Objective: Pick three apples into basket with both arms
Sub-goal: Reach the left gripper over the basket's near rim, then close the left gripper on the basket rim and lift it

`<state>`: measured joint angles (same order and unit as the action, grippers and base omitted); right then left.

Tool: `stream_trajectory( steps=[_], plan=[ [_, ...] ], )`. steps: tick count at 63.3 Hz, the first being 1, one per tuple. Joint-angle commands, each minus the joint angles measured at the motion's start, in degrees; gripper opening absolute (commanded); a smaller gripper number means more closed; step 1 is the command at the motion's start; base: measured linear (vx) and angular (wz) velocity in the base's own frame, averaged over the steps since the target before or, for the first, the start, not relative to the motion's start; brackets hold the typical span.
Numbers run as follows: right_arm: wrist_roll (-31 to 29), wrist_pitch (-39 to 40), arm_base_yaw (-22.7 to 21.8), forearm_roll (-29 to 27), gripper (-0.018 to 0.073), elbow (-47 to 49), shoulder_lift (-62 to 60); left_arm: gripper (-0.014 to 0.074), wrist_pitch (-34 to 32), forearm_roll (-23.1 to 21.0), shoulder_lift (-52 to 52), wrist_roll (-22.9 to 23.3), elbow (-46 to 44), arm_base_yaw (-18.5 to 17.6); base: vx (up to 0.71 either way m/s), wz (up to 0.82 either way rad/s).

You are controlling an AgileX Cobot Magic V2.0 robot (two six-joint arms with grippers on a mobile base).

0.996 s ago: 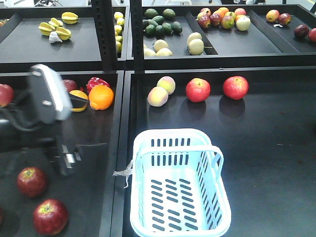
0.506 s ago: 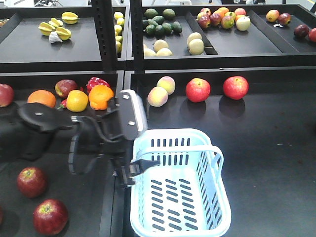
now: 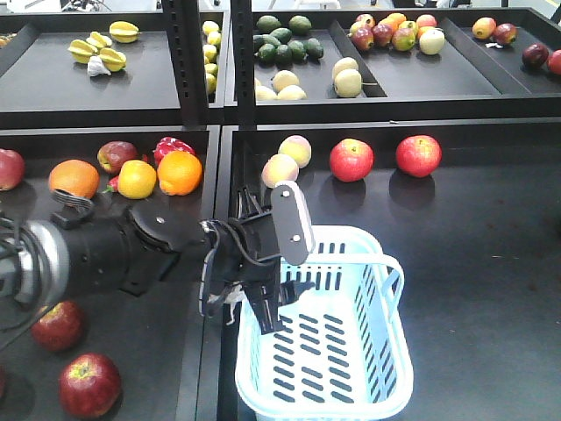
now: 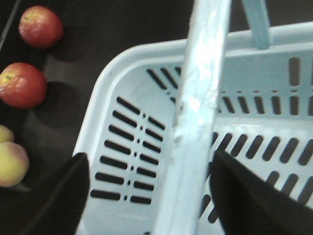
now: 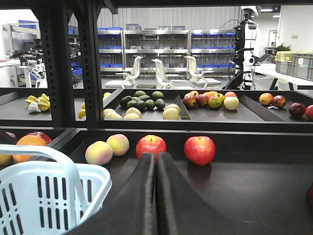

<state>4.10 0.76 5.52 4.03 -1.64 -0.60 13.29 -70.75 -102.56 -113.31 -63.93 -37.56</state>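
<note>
Apples are all outside the basket (image 3: 324,410), whose slotted floor shows bare. Two dark-red apples (image 3: 88,384) lie at the near left of the tabletop (image 3: 491,263), one of them half under the arm. The left claw (image 3: 279,303) hangs over the basket's far-left part. Its fingers are spread wide on either side of the handle (image 4: 195,98) and hold nothing. The right claw (image 5: 156,156) is pressed closed and empty, low over the tabletop and pointing at two red apples further back.

A second ago the left arm was over the left tabletop; half a second ago it was at the basket's rim. Now it reaches further in, and the basket sits slightly askew. By my reading no apple has been delivered, so all three remain to be picked.
</note>
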Motion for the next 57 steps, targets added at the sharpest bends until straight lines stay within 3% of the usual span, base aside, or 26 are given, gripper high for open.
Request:
stream_trajectory(
  steps=[1,7,15,36,57],
  plan=[
    [-0.3,4.2,-0.2,0.5,-0.0009,-0.8,-0.6,0.0353,-5.6,-1.6,2.0,-0.1,-1.9,-0.9,0.00,0.00],
    [-0.3,4.2,-0.2,0.5,-0.0009,-0.8,-0.6,0.0226,-8.0,-1.6,2.0,-0.1,-1.9,-1.4,0.00,0.00],
    [-0.3,4.2,-0.2,0.5,-0.0009,-0.8,-0.6,-0.0008,-8.2,-1.6,2.0,-0.1,-1.9,-1.4,0.00,0.00],
    [-0.3,4.2,-0.2,0.5,-0.0009,-0.8,-0.6,-0.0008,-12.6,-1.7,4.5,-0.1,-1.9,-1.4,0.00,0.00],
    [-0.3,4.2,-0.2,0.5,-0.0009,-0.8,-0.6,-0.0008,-19.3,-1.7,18.2,-0.1,-1.9,-1.3,0.00,0.00]
  ],
)
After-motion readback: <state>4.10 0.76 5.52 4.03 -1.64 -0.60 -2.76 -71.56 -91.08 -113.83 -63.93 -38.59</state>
